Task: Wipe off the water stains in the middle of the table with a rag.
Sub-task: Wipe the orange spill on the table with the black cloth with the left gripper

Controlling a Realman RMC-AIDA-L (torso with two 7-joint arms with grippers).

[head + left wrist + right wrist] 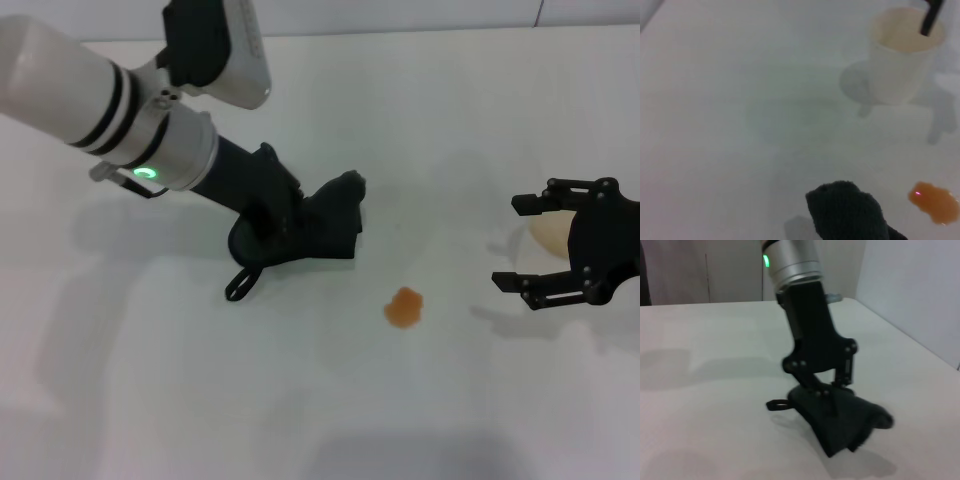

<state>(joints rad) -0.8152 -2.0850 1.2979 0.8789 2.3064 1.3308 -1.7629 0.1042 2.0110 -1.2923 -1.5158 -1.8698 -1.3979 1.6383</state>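
left arm slants down from upper left, its left gripper (pixel 285 222) low and clamped shut — fingers buried; right gripper (pixel 528 245) parked at right, jaws spread wide

One rag (pixel 310 232), one orange stain (pixel 404 307), one cup (pixel 901 55), two grippers: left (pixel 285 222), right (pixel 528 243).

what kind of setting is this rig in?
Likely a lab test bench, not a home: a bare white table holding only a staged orange spill, a dark rag and a paper cup, with plain walls behind.
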